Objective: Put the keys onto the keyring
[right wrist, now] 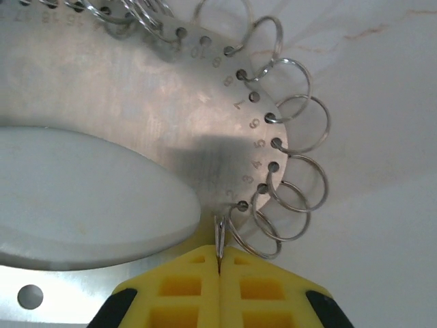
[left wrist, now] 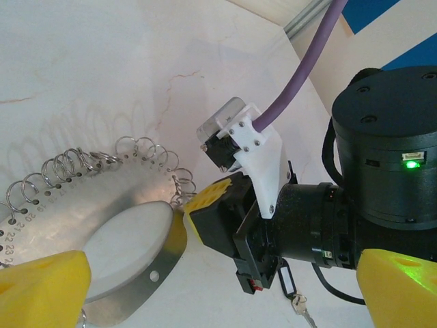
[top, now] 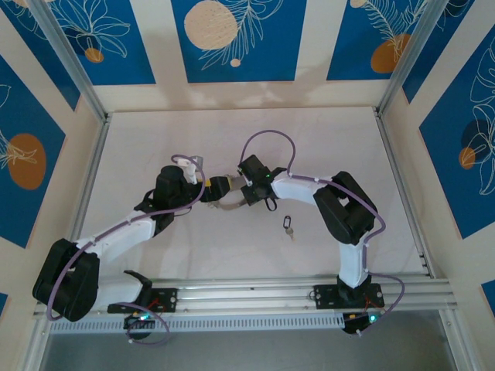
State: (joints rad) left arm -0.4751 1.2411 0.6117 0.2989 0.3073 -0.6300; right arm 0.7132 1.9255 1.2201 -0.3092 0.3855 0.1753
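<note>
At right wrist, right tool (right wrist: 220, 263) tight on one keyring (right wrist: 136, 89) loop; left tool (left wrist: 225, 277) wide open; overhead, keys (top: 288, 225) apart.

- The bench (top: 155, 147) is white, with thin brownish veins like marble.
- Cream walls (top: 162, 46) stand around it and carry blue panels (top: 232, 39) with pale leaf drawings and orange or beige discs.
- A metal post (top: 66, 58) rises at the far left corner.
- A ribbed aluminium rail (top: 255, 290) runs along the near edge.
</note>
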